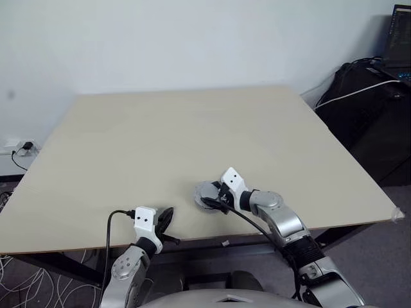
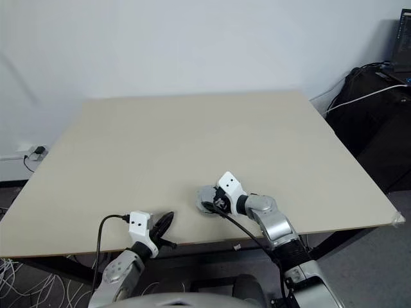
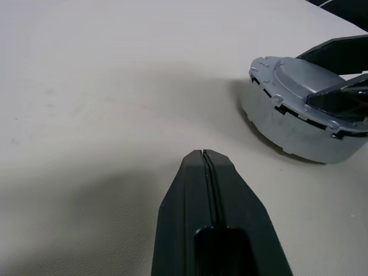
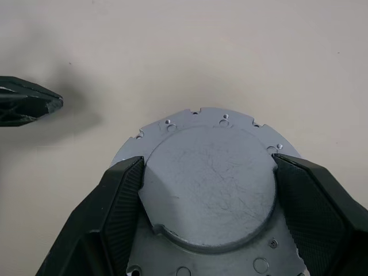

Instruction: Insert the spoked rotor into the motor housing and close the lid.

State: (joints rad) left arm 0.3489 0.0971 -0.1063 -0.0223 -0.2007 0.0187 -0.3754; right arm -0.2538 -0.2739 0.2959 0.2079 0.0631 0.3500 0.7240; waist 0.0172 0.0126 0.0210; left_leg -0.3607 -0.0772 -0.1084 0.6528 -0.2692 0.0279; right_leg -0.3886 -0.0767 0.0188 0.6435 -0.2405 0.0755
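On the beige table [image 1: 192,141], right gripper [image 4: 207,190] wide around the lid [image 4: 210,184].

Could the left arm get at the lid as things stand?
Probably yes. The left gripper is shut and sits near the table's front edge, with only bare tabletop between it and the lid. However, the right gripper's fingers already flank the lid, so the sides are taken.
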